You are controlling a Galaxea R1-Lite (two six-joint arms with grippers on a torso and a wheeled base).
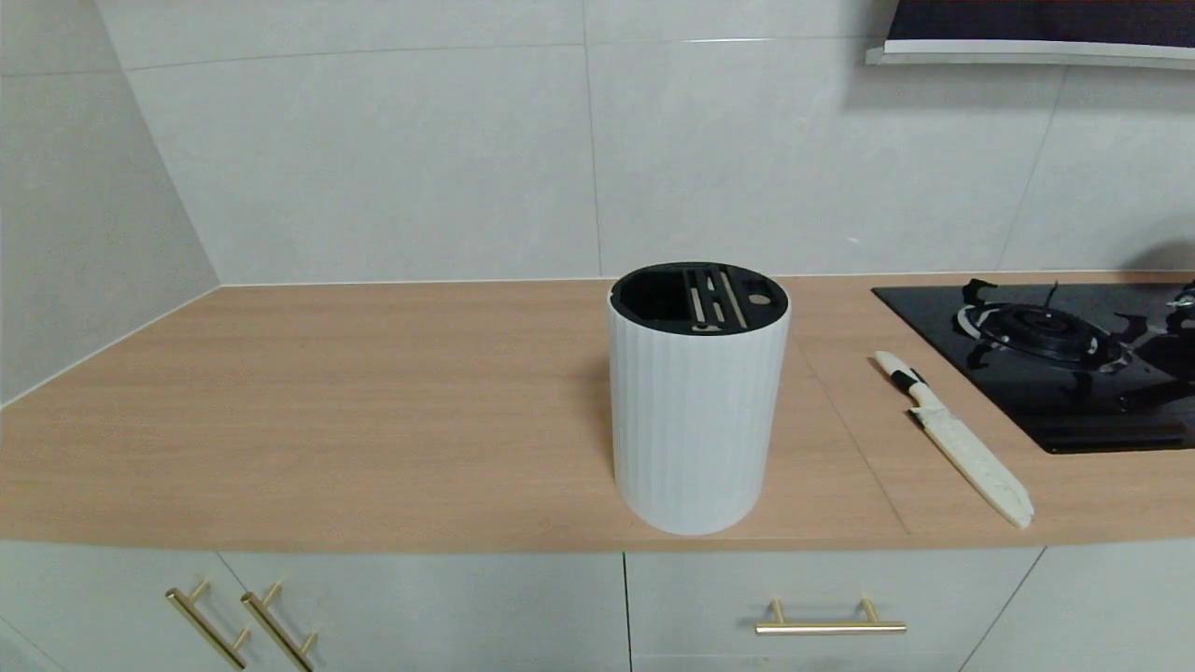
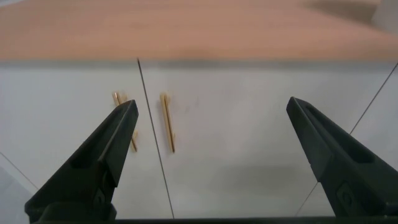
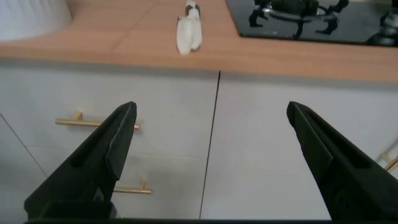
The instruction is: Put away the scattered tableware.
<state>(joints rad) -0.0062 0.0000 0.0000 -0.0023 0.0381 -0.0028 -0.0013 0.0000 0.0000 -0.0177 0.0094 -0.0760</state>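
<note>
Black left gripper [image 2: 211, 102] spread wide, empty, facing cabinet doors [image 2: 249, 137] (gold handles). Right gripper [image 3: 211, 106] equally wide, nothing held, low before cabinet front [image 3: 280, 143]. White knife [image 1: 952, 439] flat on wooden counter [image 1: 373, 401], between white knife holder [image 1: 695, 411] and black stove [image 1: 1055, 345], touching neither.

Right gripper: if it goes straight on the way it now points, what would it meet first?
Probably the white cabinet front under the countertop, near the seam between two doors. The right gripper aims lower than the knife. Depth is unclear.
</note>
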